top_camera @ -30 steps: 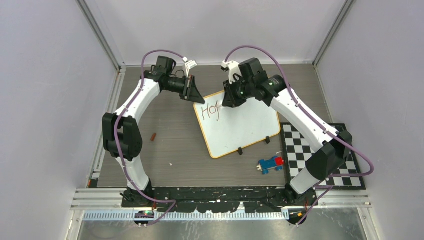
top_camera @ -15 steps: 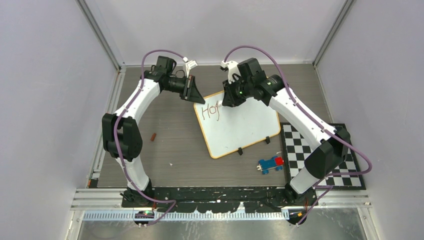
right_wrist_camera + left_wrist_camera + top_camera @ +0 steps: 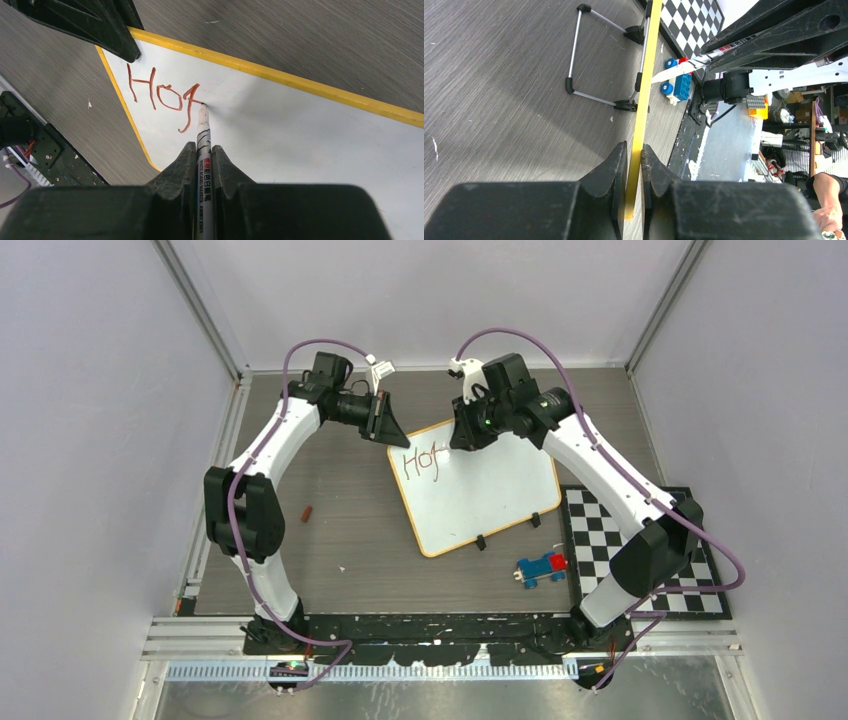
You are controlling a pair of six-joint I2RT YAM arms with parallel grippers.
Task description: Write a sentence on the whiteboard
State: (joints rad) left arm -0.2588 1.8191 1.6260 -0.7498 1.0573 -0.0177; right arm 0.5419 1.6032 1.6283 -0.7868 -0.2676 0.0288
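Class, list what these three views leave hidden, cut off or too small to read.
- Top view: the right fingers hide the marker except for its tip end.
- Left wrist view: the whiteboard is edge-on, so its face is unseen.
- Right wrist view: the marker's rear and most of the whiteboard run off the frame.

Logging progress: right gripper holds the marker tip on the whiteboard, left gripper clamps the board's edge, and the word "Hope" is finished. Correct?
Not finished. The right wrist view shows only "Ho" and a partly drawn third letter of the sentence, the marker tip at it. The rest holds: right gripper holds the marker on the whiteboard, left gripper clamps its edge.
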